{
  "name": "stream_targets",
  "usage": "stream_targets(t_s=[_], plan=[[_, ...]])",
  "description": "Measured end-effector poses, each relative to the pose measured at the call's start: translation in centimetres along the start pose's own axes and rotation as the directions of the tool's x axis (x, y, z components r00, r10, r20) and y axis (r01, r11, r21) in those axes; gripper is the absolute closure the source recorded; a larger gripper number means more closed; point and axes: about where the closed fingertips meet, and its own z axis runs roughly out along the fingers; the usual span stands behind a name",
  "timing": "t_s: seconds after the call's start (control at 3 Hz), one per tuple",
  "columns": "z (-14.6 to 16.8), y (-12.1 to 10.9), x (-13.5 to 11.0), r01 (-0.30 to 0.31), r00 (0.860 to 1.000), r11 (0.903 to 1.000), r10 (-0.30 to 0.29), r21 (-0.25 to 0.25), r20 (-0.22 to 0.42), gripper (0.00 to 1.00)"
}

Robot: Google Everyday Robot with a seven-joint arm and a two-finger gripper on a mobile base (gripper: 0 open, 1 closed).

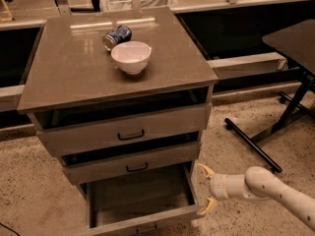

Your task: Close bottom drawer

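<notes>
At far left, speckled floor [34, 191] and the edge of a grey-brown table [64, 77] with three drawers down its front. On the tabletop, towards the back, a blue can [117, 36] lying on its side, just behind a white bowl [131, 57] standing upright; too close to tell whether the two touch.

Below the top, the tallest drawer [123, 129] with a dark gap above it, then the mid-sized drawer [133, 162], likewise with a dark gap above. Lowest of all, the bottom drawer [140, 198], pulled well out towards the camera, its inside bare, its front panel at the lower edge of view.

Just right of that drawer's front right corner, the hand [206, 191], spread wide, holding nothing, yellowish fingertips [204, 169] pointing left at the drawer's side. Lower fingertip by the front panel's end; contact not clear. Behind it, the white arm [275, 188] running off to the lower right.

Further right, a black stand [251, 144] on the floor beneath a dark tabletop [295, 38].
</notes>
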Motion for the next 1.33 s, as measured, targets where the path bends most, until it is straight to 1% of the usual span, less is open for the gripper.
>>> stream_targets(t_s=[0.33, 0.67, 1.0, 1.33], plan=[[3.2, 1.5, 0.7, -0.026, 0.996, 0.9966, 0.032, -0.078, 0.078, 0.0], [8.8, 6.7, 2.6, -0.01, 0.997, 0.9756, 0.027, -0.219, 0.073, 0.27], [11.5, 9.3, 3.3, 0.009, 0.997, 0.9594, 0.011, -0.282, 0.071, 0.5], [13.3, 11.0, 4.0, 0.035, 0.998, 0.9484, -0.016, -0.315, 0.064, 0.72]])
